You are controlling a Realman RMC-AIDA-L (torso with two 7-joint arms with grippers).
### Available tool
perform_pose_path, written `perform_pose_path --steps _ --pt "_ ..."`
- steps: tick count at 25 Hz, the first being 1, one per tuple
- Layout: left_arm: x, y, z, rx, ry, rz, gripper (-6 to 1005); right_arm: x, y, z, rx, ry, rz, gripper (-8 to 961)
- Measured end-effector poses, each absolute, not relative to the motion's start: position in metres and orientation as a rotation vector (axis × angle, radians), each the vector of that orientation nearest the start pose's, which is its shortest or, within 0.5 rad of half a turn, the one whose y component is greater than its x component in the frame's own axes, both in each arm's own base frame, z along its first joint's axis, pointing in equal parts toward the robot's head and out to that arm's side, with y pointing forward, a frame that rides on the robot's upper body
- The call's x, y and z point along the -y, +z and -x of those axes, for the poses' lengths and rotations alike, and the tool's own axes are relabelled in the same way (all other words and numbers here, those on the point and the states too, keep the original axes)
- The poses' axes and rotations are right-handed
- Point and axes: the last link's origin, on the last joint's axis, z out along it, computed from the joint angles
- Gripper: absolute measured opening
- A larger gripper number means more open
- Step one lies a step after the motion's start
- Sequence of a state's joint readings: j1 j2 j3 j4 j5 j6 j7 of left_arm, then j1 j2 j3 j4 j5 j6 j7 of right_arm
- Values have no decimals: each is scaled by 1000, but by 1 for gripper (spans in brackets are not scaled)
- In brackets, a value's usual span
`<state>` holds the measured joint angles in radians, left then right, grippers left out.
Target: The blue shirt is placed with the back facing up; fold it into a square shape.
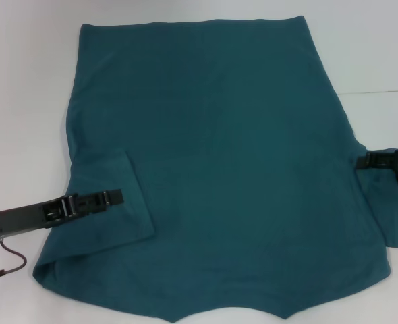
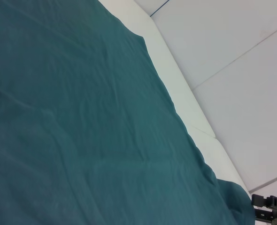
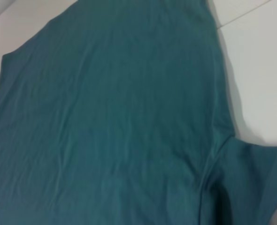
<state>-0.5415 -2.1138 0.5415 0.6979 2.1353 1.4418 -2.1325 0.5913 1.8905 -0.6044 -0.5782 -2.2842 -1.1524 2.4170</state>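
Note:
The blue shirt (image 1: 226,169) lies spread flat on the white table, hem at the far side and neckline at the near edge. Its left sleeve (image 1: 111,202) is folded inward over the body. My left gripper (image 1: 118,197) reaches in from the left and lies over that folded sleeve. The right gripper (image 1: 361,161) is at the shirt's right edge, just above the right sleeve (image 1: 388,209), which still lies outward. The left wrist view shows the shirt body (image 2: 82,131) and, far off, the right gripper (image 2: 269,206). The right wrist view shows the shirt (image 3: 110,122) and its sleeve (image 3: 251,178).
The white table (image 1: 23,81) surrounds the shirt, with a seam line (image 1: 381,91) at the right. A thin cable (image 1: 10,260) hangs by the left arm at the near left.

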Motion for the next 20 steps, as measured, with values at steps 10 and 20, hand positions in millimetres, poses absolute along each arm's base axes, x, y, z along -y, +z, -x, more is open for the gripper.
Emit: perform_pose_path --steps 10,20 --pt "-343 4 281 1665 -773 2261 633 -381 79 -353 -1782 408 1828 681" --pt "-345 4 279 1663 -773 2267 633 -381 79 -356 -1779 353 1821 406"
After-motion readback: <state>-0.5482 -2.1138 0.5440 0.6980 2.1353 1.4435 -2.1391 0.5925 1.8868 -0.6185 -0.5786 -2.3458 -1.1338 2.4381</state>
